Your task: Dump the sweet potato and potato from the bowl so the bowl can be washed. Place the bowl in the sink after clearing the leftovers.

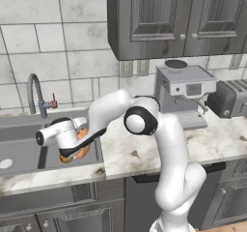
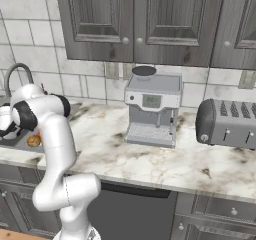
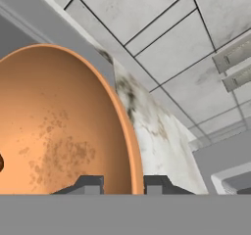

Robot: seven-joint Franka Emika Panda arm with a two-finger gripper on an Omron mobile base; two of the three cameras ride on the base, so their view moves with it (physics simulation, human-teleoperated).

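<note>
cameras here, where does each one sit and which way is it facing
Left base view: behind the arm on its left, facing the grey double-basin sink and tiled wall; the white arm reaches left, holding the round orange-brown bowl.
Right base view: behind on the right, facing the grey espresso machine and dark toaster; arm at left.
Hand view: on the hand, looking along the gripper, shut on the bowl's rim.
Both base views share the espresso machine and toaster.
</note>
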